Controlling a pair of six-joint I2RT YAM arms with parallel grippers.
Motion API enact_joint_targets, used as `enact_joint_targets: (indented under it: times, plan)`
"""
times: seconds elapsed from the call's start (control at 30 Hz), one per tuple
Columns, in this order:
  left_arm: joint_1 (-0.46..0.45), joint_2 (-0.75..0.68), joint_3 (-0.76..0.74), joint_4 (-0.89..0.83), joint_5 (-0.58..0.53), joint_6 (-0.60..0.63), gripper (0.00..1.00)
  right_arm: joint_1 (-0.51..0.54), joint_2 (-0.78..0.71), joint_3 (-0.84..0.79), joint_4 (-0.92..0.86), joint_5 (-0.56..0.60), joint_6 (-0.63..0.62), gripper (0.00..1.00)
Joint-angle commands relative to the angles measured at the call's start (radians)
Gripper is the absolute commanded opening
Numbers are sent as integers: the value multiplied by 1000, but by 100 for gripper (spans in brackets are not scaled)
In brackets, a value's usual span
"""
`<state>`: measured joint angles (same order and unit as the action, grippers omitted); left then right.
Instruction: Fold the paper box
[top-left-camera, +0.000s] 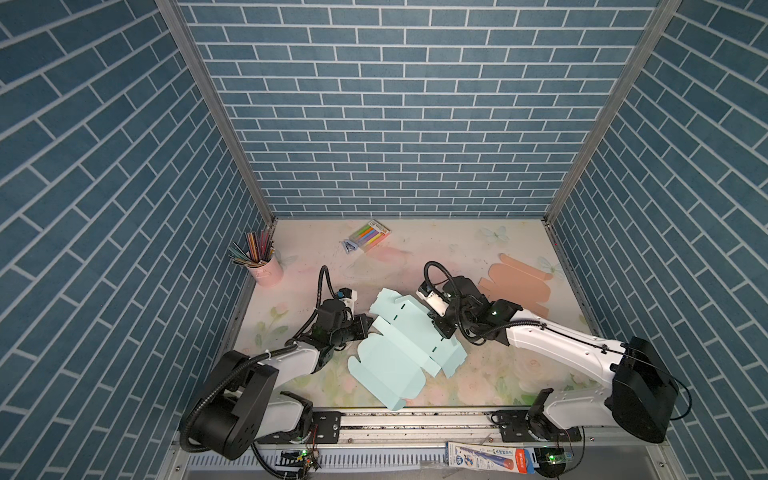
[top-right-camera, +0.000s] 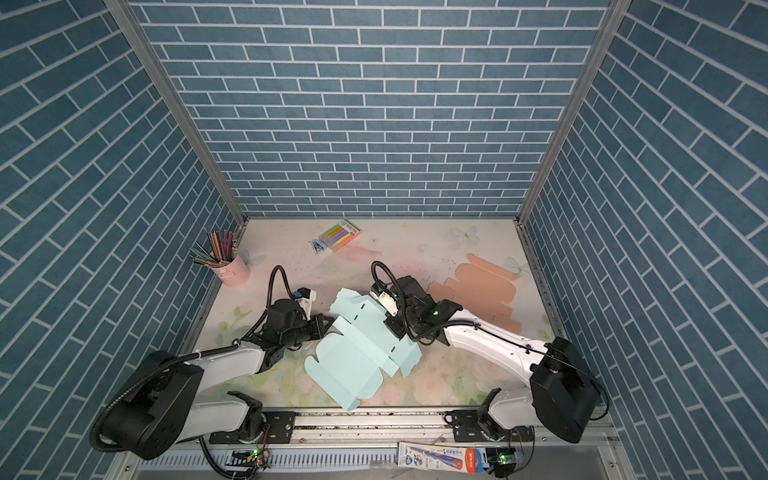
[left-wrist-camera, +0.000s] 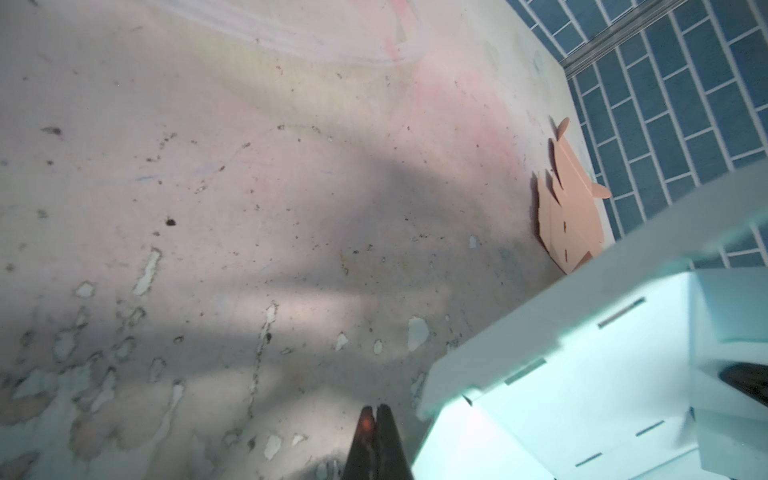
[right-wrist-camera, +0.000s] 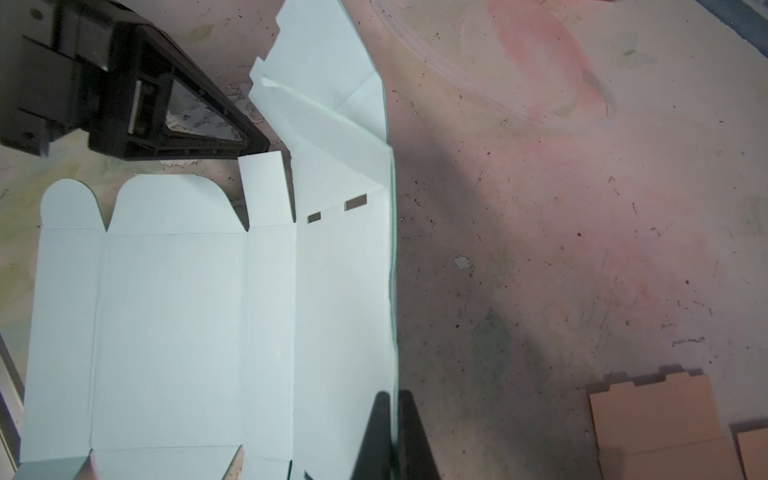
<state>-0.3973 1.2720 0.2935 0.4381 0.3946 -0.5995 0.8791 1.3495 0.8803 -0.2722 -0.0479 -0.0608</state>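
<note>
The light blue paper box (top-left-camera: 395, 357) (top-right-camera: 353, 361) lies mostly flat in the middle of the table, with its far panel raised. In the right wrist view the box (right-wrist-camera: 166, 311) shows its creases and slots, and my right gripper (right-wrist-camera: 392, 397) is shut on the edge of that raised panel. The top views show this gripper (top-left-camera: 442, 330) (top-right-camera: 395, 330) at the box's right side. My left gripper (left-wrist-camera: 376, 409) is shut and holds nothing, its tips beside the box's left edge (left-wrist-camera: 582, 395). In both top views the left gripper (top-left-camera: 368, 326) (top-right-camera: 328, 322) is at the box's left side.
A flat peach box blank (top-left-camera: 519, 286) (right-wrist-camera: 665, 419) lies at the back right. A pink cup of coloured pencils (top-left-camera: 266, 266) stands at the back left. A pack of markers (top-left-camera: 370, 235) and a small blue clip (top-left-camera: 349, 246) lie near the back wall.
</note>
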Motion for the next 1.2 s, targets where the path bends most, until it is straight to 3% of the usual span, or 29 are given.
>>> enact_joint_targets:
  times: [0.0, 0.2, 0.6, 0.73, 1.17]
  plan:
    - [-21, -42, -13, -10, -5, -13, 0, 7, 11, 20, 4, 8, -34, 0]
    - [-43, -67, -13, -37, -12, -15, 0, 7, 4, 17, 10, 10, -32, 0]
    - [-175, -38, -9, 37, -73, -89, 0, 8, -2, 32, 4, 41, -45, 0]
    - [-212, -2, 5, 48, -95, -92, 0, 28, 5, 54, -15, 82, -52, 0]
    - [-212, 29, -1, 72, -116, -81, 0, 154, 38, 52, 6, 304, -135, 0]
